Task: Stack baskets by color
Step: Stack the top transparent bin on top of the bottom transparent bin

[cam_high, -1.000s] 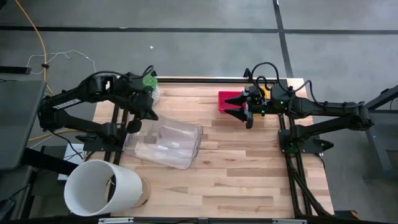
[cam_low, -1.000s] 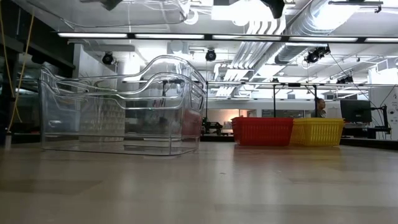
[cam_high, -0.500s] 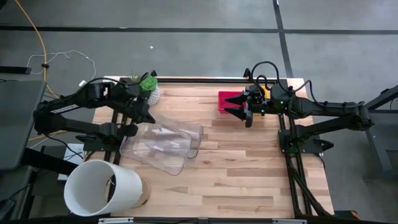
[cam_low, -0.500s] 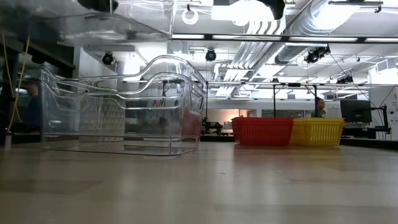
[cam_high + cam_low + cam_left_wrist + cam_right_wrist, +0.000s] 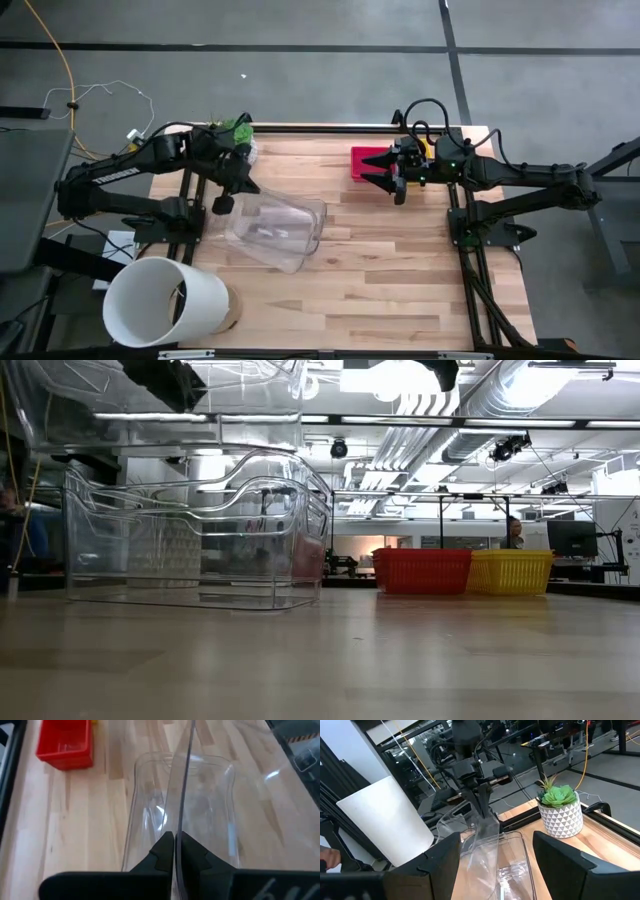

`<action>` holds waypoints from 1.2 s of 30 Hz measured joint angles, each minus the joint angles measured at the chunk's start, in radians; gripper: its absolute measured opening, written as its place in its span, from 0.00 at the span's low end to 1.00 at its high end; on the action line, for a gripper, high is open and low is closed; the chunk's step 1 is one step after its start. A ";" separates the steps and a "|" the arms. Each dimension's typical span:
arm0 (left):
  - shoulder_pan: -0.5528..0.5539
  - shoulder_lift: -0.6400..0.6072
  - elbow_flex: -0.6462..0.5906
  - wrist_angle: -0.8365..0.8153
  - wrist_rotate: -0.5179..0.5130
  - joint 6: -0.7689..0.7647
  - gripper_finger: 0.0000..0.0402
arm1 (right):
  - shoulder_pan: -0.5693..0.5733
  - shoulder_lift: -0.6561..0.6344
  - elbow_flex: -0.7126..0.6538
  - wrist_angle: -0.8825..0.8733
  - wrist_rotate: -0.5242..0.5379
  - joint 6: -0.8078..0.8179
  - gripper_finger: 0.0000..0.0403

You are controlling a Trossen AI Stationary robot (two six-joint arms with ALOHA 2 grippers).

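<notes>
Red basket (image 5: 367,161) beside spread right fingers (image 5: 377,181); left fingers (image 5: 190,855) clamp clear bin (image 5: 272,230) wall.

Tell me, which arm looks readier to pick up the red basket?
Probably the right: its open pincer hovers beside the red basket, while the left pincer is shut on a clear bin.

yellow basket (image 5: 431,150) mostly hidden under right arm, white cylinder (image 5: 160,305) fully in view
</notes>
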 joint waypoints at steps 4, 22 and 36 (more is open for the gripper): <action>0.028 -0.004 0.000 0.000 0.010 0.030 0.00 | 0.000 0.000 0.000 0.000 0.007 0.000 0.59; 0.163 0.002 -0.096 0.032 0.113 0.094 0.00 | 0.000 0.000 0.000 0.000 0.008 0.000 0.59; 0.174 0.052 -0.131 0.196 0.169 0.108 0.00 | 0.000 0.000 0.000 -0.001 0.008 -0.002 0.59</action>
